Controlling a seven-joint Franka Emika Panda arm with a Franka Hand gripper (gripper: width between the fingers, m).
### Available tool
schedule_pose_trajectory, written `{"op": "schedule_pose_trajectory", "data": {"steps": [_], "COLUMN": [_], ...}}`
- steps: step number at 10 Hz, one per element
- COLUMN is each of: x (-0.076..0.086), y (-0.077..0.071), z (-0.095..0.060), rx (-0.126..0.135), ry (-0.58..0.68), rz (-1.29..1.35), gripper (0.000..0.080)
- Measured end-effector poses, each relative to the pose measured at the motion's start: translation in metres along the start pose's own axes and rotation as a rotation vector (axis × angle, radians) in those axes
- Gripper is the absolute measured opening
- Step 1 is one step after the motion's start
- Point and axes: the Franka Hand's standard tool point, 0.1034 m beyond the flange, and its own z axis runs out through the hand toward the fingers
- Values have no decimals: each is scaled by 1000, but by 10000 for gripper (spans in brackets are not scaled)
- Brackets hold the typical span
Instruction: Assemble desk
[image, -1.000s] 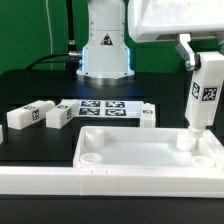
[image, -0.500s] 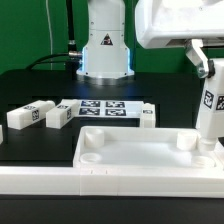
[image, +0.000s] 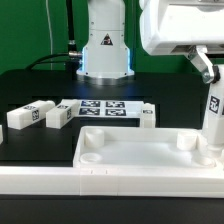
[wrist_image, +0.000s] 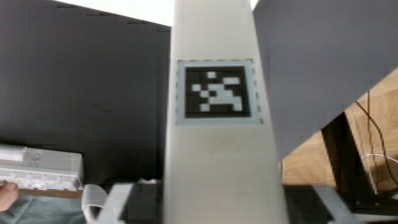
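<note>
The gripper (image: 208, 74) is clamped on the upper part of one white leg (image: 214, 115) and holds it upright. In the wrist view we see this leg fill the middle of the picture, its black-and-white tag (wrist_image: 217, 92) facing the camera. The leg's lower end hangs by the near corner of the tabletop (image: 140, 158) on the exterior view's right. It is not yet seated in the corner socket, which we see just below it.

The tabletop lies flat with its raised rim upward. We make out a round socket (image: 185, 142) near the held leg and another (image: 90, 156) at the corner toward the exterior view's left. Just in front of the tabletop runs the long white border rail (image: 60, 182).

Behind the tabletop, the marker board (image: 105, 107) lies on the black table (image: 30, 90). The loose legs (image: 58, 114) lie to its left in the exterior view, and a further white piece (image: 148, 117) rests just beside its right edge. The robot base (image: 107, 45) stands behind the board.
</note>
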Motion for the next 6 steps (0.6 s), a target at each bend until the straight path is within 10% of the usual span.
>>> {"op": "schedule_pose_trajectory", "data": {"steps": [6], "x": [-8], "y": [9], "z": [3], "rx": [-7], "ry": [-14], "rz": [-21], "gripper": [290]}}
